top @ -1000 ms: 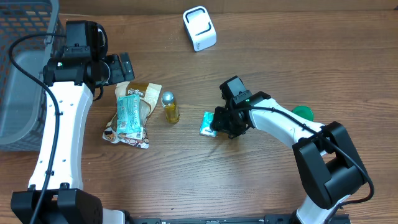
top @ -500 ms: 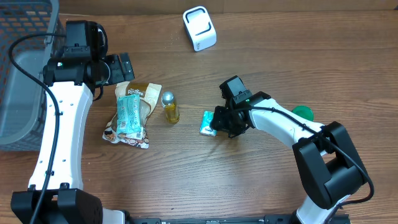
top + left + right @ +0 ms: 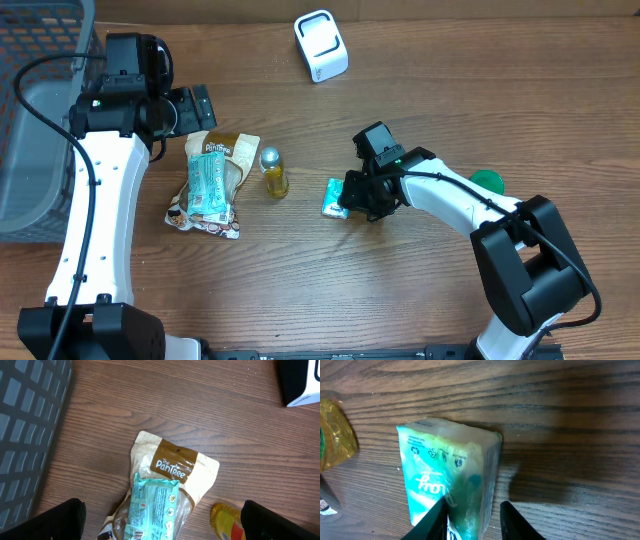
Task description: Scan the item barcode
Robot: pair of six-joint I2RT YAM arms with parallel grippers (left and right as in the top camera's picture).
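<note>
The right pincer (image 3: 350, 196) is seen low over the table (image 3: 400, 290), with its jaws narrowed about one end of the small teal pack (image 3: 333, 198). In the right wrist view one fingertip (image 3: 439, 512) is laid against the printed face of the teal pack (image 3: 445, 475). The other fingertip is seen just beside the pack's edge, over bare wood. Whether the pack is truly clamped cannot be told. The pack is found near the middle of the table, between the yellow bottle (image 3: 273, 172) and the right arm's wrist.

The white scanner (image 3: 320, 45) is placed at the far edge of the table, well apart from the pack.

The left pincer (image 3: 195, 108) is held released, with its fingers spread wide. It is positioned above the far end of the snack bag (image 3: 225, 150) and near the grey basket (image 3: 40, 120). In the left wrist view the snack bag (image 3: 175, 467) is shown with "The PanTree" printed on a brown label. A mint-green packet (image 3: 152, 510) is laid on top of it. The yellow bottle (image 3: 227, 522) is seen just beside the bag, and a corner of the scanner (image 3: 300, 382) is caught at the upper right.

A green object (image 3: 488, 182) is partly hidden behind the right arm.
</note>
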